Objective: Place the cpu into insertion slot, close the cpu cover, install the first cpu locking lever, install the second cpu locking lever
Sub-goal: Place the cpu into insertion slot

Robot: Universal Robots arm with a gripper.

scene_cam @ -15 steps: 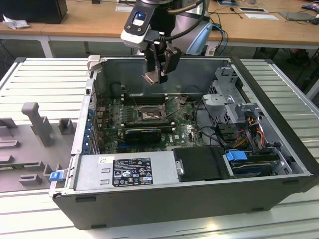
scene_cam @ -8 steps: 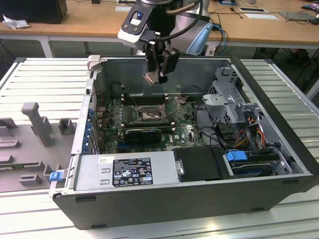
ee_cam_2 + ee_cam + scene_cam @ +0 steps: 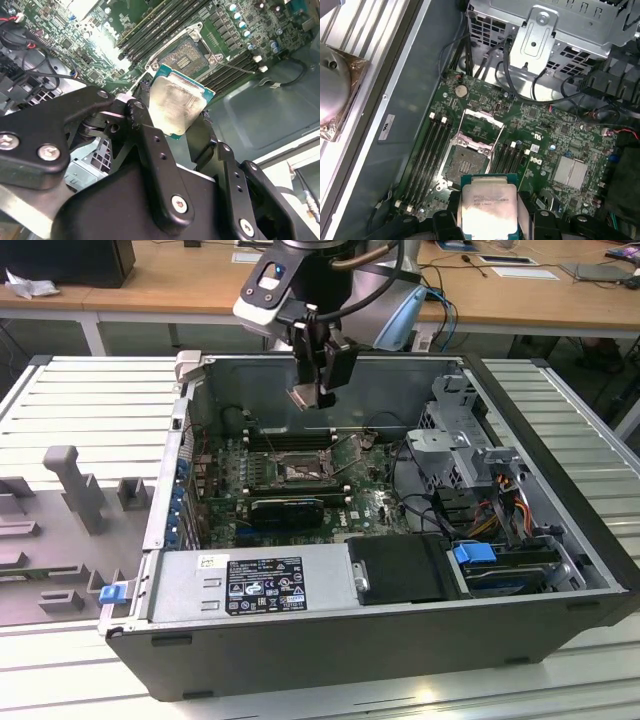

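Note:
My gripper [image 3: 314, 392] hangs above the open computer case, shut on the cpu [image 3: 304, 398], a flat square chip with a pale metal face. In both wrist views the cpu [image 3: 175, 102] [image 3: 487, 207] sits clamped by its edges between the black fingers [image 3: 145, 135], well above the board. The insertion slot [image 3: 299, 473] [image 3: 465, 165] [image 3: 186, 54] lies below it on the green board, with its dull contact field bare. The cpu cover [image 3: 481, 118] stands flipped open at the slot's right edge in the exterior view. A thin locking lever [image 3: 346, 446] sticks up beside the slot.
Long black memory slots [image 3: 427, 152] flank the slot on both sides. A metal drive cage [image 3: 545, 30] and cable bundles [image 3: 420, 490] sit towards the exterior view's right. The grey power supply [image 3: 250, 585] lines the case's near side. Grey fixtures [image 3: 75, 490] stand on the ribbed table outside.

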